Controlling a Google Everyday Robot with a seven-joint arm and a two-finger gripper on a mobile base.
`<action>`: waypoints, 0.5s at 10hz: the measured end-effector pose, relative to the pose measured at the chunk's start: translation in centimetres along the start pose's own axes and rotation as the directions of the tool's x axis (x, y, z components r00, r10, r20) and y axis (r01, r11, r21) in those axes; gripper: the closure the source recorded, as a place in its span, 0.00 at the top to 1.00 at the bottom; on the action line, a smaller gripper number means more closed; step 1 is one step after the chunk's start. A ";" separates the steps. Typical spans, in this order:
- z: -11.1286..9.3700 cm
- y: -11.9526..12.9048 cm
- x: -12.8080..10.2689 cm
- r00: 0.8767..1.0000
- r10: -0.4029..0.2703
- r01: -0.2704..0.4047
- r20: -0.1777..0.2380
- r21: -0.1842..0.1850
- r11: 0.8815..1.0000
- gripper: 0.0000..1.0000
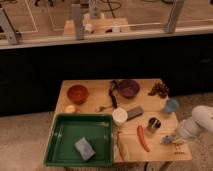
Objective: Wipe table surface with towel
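Table: light wooden top (147, 102), pretty crowded tbh.
Arm: white (197, 125), comes in from the right edge and angles down toward the table's front right corner.
Gripper: (173, 138) at the end of that arm, low over the front right corner, a bit right of and in front of the metal cup (153, 124).
Grip: honestly can't tell if it's wide, narrow or clamped on something.
Towel: can't make it out for sure; the small grey-blue bit between the long red vegetable (143, 138) and the right edge may or may not be the gripper's own fingers, can't tell.
Tray: green (65, 135), front left, with a flat blue-grey pad (84, 148) lying in it.
Bowls: orange bowl (77, 93) back left, purple bowl (128, 88) back middle, a dark utensil (113, 95) between them.
Cups: white cup (119, 116) mid table, blue cup (171, 105) near the right edge.
Other bits: grey block (134, 112) just beside the white cup, dark cluster (159, 90) back right.
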 end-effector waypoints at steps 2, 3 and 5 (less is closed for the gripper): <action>0.4 -1.3 -0.4 1.000 -0.011 0.011 0.007 0.020 1.000 0.09; 0.6 -2.1 -0.7 1.000 -0.023 0.023 0.016 0.033 0.999 0.09; 0.9 -2.7 -1.5 0.998 -0.051 0.049 0.042 0.046 0.998 0.09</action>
